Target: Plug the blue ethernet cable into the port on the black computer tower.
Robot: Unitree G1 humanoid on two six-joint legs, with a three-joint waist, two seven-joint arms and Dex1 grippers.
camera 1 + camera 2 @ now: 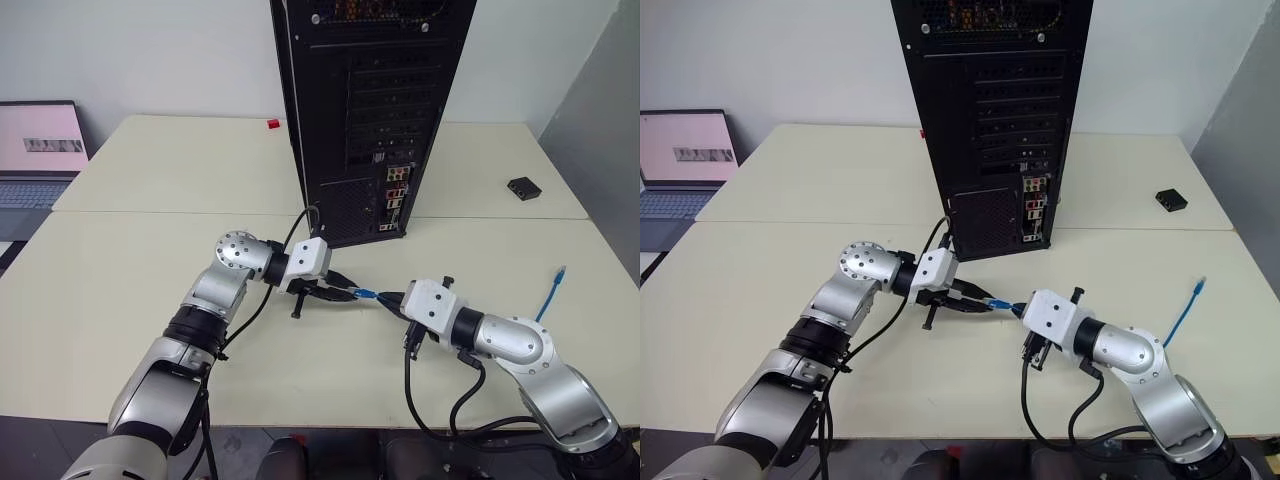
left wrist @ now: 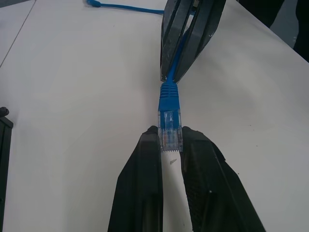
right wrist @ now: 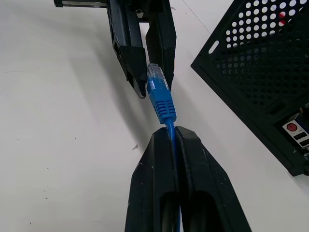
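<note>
The blue ethernet cable's clear plug (image 2: 170, 129) hangs just above the table between my two grippers. My left gripper (image 2: 170, 140) is shut on the plug's tip. Facing it, my right gripper (image 3: 170, 131) is shut on the thin blue cord just behind the plug's blue boot (image 3: 161, 101). The rest of the cable trails to the right, and its far end (image 1: 560, 272) lies on the table. The black computer tower (image 1: 380, 110) stands behind the grippers, rear panel toward me. The port is somewhere in the connector cluster (image 1: 396, 198) low on that panel, too small to single out.
A small black box (image 1: 523, 187) lies at the right on the far table. An open laptop (image 1: 40, 150) stands at the far left. A tiny red object (image 1: 272, 124) sits beside the tower. Black robot wires (image 1: 262, 295) loop under both arms.
</note>
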